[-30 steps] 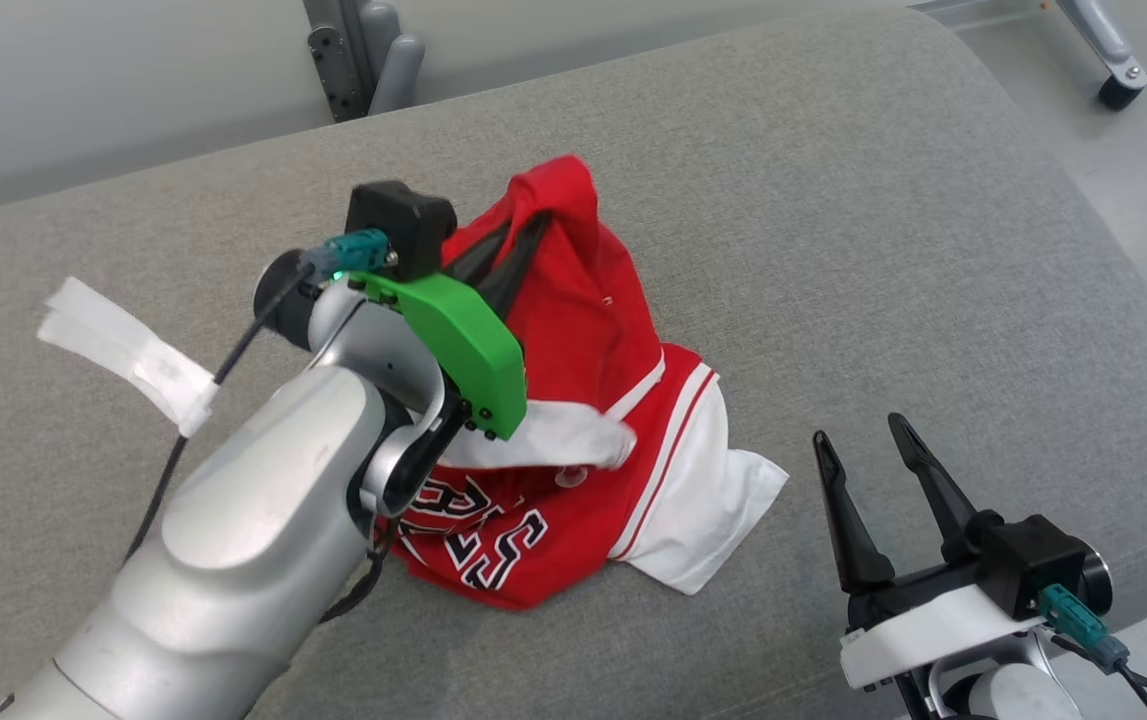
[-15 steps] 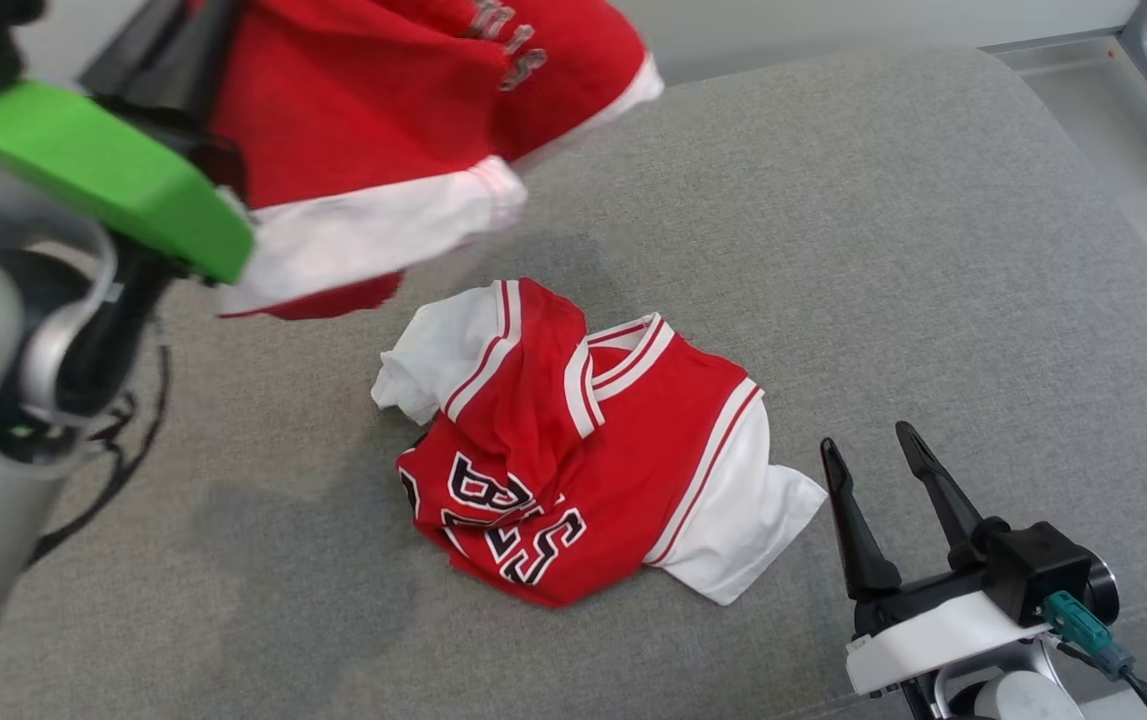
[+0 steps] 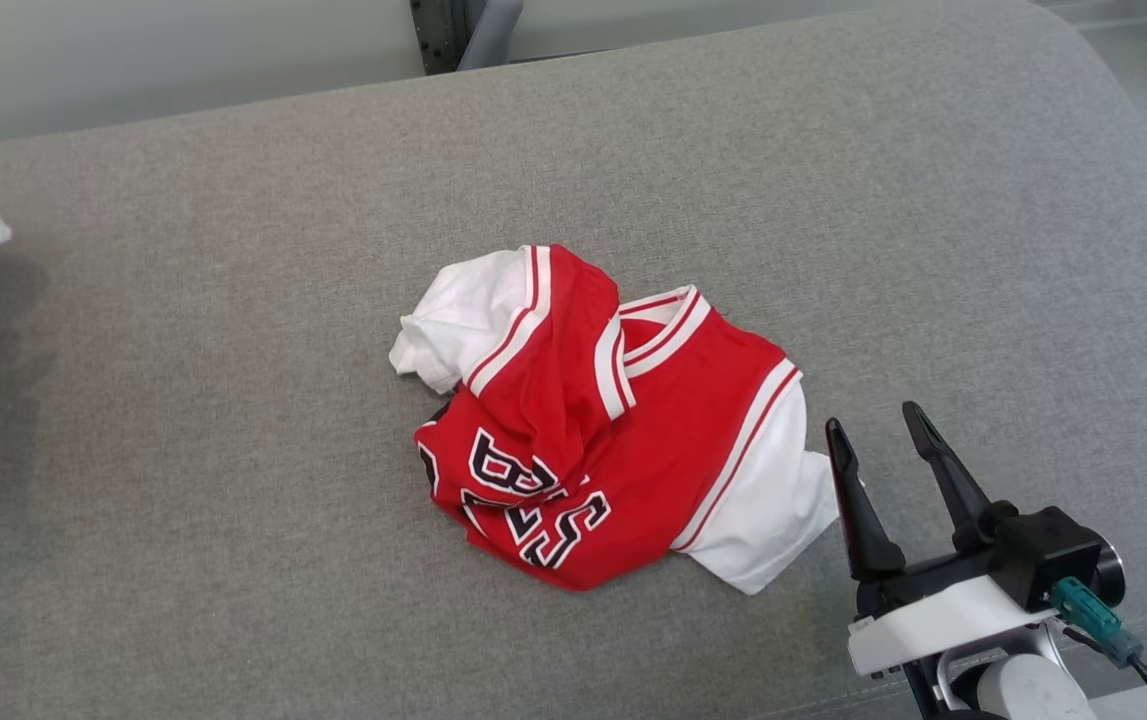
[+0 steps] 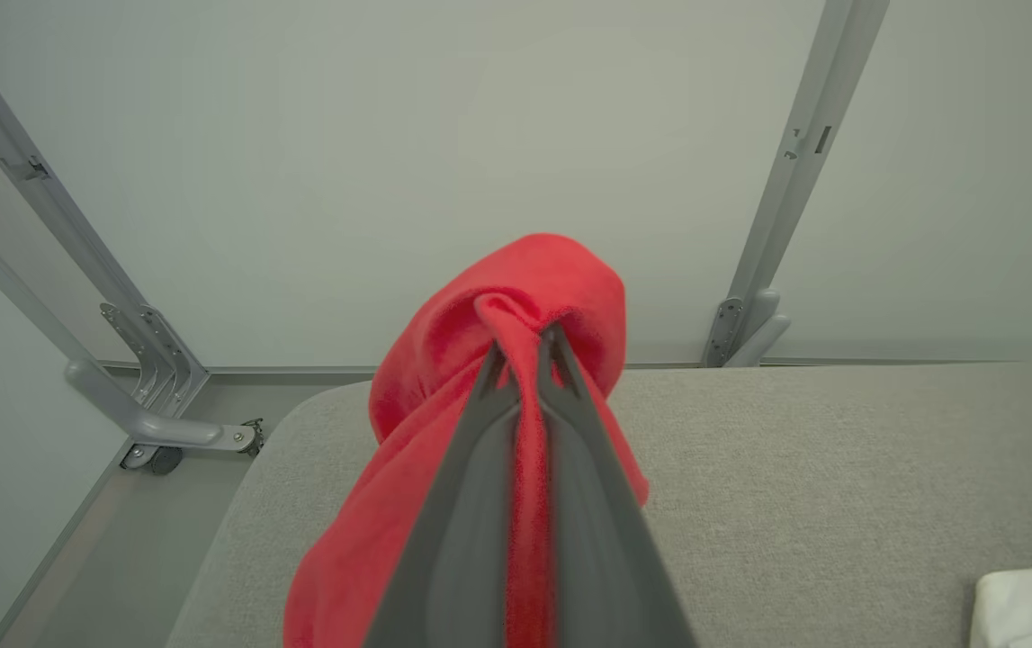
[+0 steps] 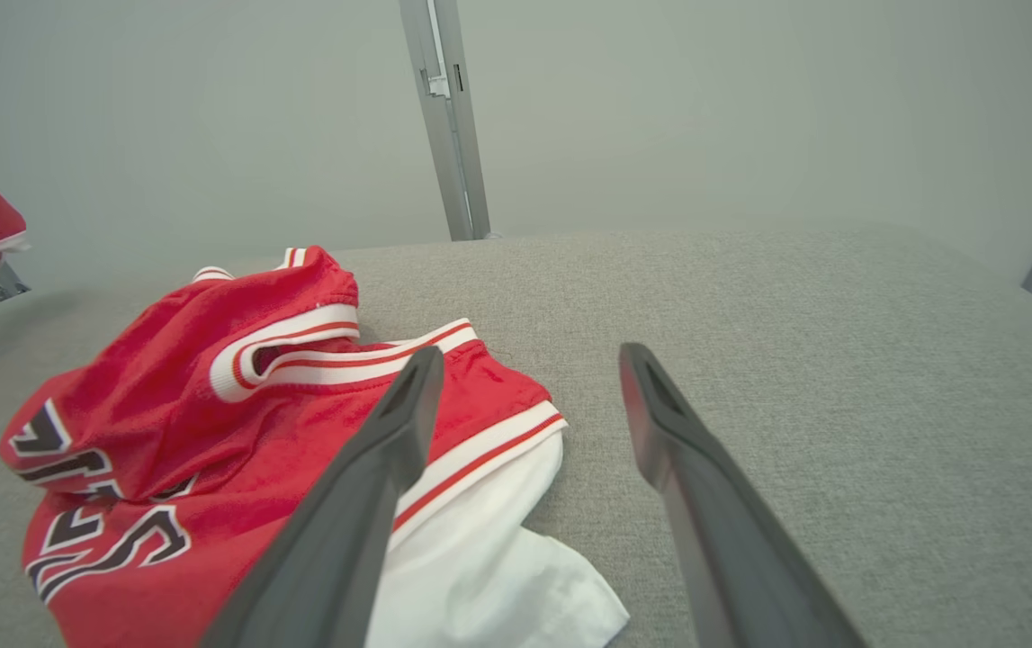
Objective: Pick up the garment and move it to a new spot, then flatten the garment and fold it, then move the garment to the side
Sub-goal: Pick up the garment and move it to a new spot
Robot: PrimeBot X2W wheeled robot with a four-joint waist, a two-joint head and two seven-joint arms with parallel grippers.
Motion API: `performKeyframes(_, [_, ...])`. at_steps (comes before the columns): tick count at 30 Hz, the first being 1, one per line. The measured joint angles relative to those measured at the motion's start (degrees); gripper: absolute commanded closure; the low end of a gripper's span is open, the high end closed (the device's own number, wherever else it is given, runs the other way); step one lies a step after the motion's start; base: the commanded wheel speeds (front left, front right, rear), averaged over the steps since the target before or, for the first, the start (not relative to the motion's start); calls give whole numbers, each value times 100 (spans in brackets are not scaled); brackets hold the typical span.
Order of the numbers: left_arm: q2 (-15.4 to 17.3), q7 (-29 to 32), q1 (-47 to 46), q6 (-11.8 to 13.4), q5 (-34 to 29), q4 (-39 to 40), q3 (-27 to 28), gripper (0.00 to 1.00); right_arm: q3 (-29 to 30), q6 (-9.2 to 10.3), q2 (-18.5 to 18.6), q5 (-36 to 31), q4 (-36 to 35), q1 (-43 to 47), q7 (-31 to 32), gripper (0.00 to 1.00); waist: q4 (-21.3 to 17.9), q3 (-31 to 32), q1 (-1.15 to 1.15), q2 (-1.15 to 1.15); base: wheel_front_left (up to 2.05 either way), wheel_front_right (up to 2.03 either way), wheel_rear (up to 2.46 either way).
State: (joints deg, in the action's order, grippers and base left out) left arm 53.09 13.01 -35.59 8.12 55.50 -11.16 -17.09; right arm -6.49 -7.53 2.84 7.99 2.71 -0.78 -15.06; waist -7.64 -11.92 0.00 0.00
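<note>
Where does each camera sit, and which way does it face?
Head view: on the head, looking down at jersey on grey cushion; open right gripper lower right.
Left wrist view: faces the wall, along left gripper shut on red garment.
Right wrist view: low over cushion, facing jersey past its fingers.
Shared: jersey, head and right wrist.

held garment (image 4: 516,270): red, white hem band | jersey (image 3: 673,420): red, white sleeves, red-white striped trim, black letters edged white | cushion (image 3: 233,450): grey weave | left gripper (image 4: 524,340): dark grey | right gripper (image 3: 872,417): black, white bracket, teal plug | frame posts (image 4: 785,180): grey
</note>
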Motion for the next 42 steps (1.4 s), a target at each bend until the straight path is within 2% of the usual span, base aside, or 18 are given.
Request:
performKeyframes(5, [75, -246, 146, -73, 32, -1189, 70, 100, -64, 0, -1, -92, -16, -220, 1, 0, 68, -315, 0, 0, 0, 0, 0])
performKeyframes(10, [52, -697, 177, 70, 104, -2457, 369, 100, -76, 0, -1, -178, -60, -416, 1, 0, 95, -670, 0, 0, 0, 0, 0])
performKeyframes(13, [16, -1090, 182, 60, 81, -2954, 426, 100, -64, 0, -1, -204, -79, -455, 1, 0, 89, -870, 0, 0, 0, 0, 0])
performKeyframes(18, [-181, -1518, 180, 57, -36, -3635, 400, 100, -27, 0, 0, -221, -70, -453, 1, 0, 86, -1105, 0, 0, 0, 0, 0])
performKeyframes(23, [-485, -1870, 162, -166, 31, -4118, 436, 100, -67, 0, 0, -237, -33, -456, 0, 0, 116, -1076, 0, 0, 0, 0, 0])
performKeyframes(25, [-561, -2034, 133, -265, 71, -4252, 438, 53, -93, 0, -1, -263, -19, -455, 0, 0, 139, -1009, 0, 0, 0, 0, 0])
performKeyframes(26, [-606, -2081, 98, -314, 80, -4311, 444, 0, -93, 0, -2, -265, -2, -454, 0, 0, 151, -971, 0, 0, 0, 0, 0])
performKeyframes(29, [-792, -2306, 5, -510, 244, -4472, 594, 0, -99, 0, -1, -275, 46, -420, 0, 0, 179, -817, 0, 0, 0, 0, 0])
performKeyframes(35, [-898, -2531, 232, -1067, 332, -4422, 613, 0, 54, 0, -5, -330, 34, -58, 1, 0, 205, -325, 0, 0, 0, 0, 0])
performKeyframes(39, [-912, -2654, 415, -1145, 191, -3828, 543, 0, 321, 0, 38, -443, -180, 43, 1, 0, 249, 60, 0, 0, 0, 0, 0])
performKeyframes(42, [-934, -2721, 618, -983, 63, -3033, 486, 0, 483, 0, 135, -468, -374, 113, 1, 0, 299, 349, 0, 0, 0, 0, 0])
